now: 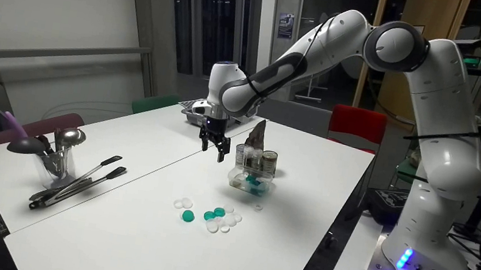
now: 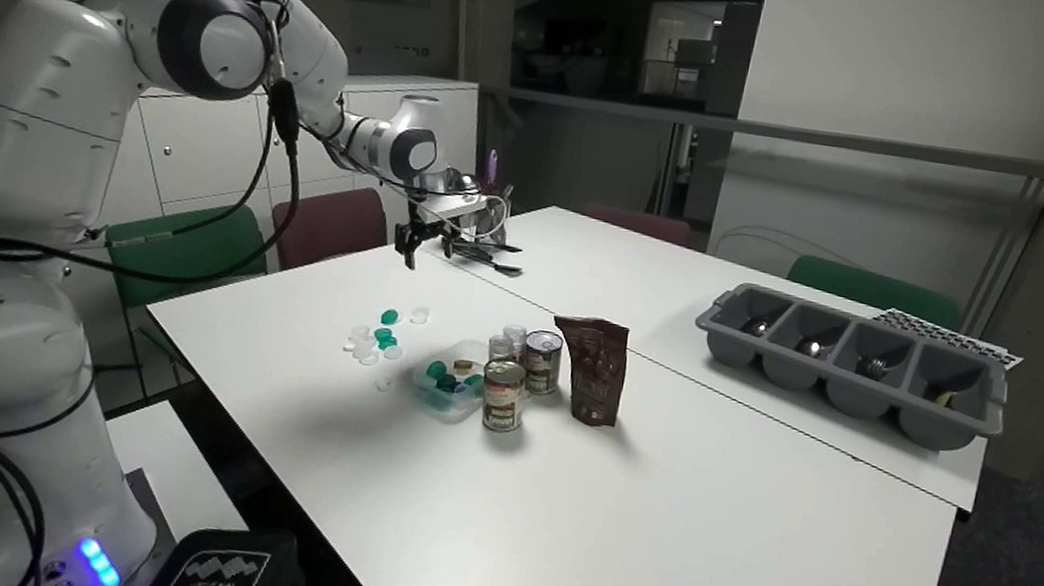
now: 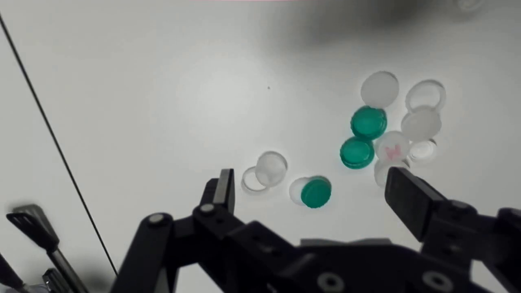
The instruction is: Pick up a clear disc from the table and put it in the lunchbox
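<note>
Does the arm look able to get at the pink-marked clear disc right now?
Probably yes, from above: the gripper is open and nothing seems to cover the pink-marked clear disc, though neighbouring discs crowd it.

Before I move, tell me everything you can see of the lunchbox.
The lunchbox is a low, see-through box, plastic by its look, sitting flat on the table, its top apparently open. Several green pieces and a tan item lie inside. It stands close to a tin can; whether they touch is unclear.
</note>
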Robot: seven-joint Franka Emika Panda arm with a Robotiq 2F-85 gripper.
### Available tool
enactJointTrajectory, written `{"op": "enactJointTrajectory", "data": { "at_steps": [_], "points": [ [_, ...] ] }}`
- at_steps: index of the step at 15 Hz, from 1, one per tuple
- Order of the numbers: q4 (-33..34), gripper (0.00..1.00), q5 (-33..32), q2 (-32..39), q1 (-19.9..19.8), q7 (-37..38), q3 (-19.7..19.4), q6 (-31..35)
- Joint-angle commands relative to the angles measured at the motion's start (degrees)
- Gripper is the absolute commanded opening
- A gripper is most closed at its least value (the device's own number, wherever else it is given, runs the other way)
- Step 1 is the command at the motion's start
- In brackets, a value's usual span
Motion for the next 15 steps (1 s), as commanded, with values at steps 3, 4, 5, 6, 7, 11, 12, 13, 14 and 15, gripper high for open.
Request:
{"op": "enactJointTrajectory", "data": {
  "at_steps": [3, 4, 5, 6, 7, 11, 12, 13, 14, 15],
  "points": [
    [6.3, 1.00, 12.0, 2.7, -2.1, 4.1, 0.7, -11.9],
    [6.5, 1.00, 12.3, 2.7, -1.5, 7.2, -0.1, -12.7],
    [6.8, 1.00, 12.5, 2.6, -1.1, 10.3, -0.6, -13.9],
    [6.8, 1.00, 12.7, 2.1, -1.0, 13.3, -0.7, -15.7],
    [5.2, 1.00, 11.1, 2.3, -1.4, 9.2, -0.1, -12.3],
    [5.3, 1.00, 11.1, 2.5, -1.2, 9.8, -0.1, -12.6],
    [5.3, 1.00, 11.1, 2.6, -1.2, 9.8, -0.1, -12.6],
    [5.6, 1.00, 10.7, 3.0, -0.8, 10.5, -0.3, -12.8],
    [6.1, 1.00, 10.5, 3.6, -0.6, 11.2, -0.4, -13.0],
    [6.7, 1.00, 10.2, 4.6, -0.3, 12.3, -0.7, -13.1]
  ]
}}
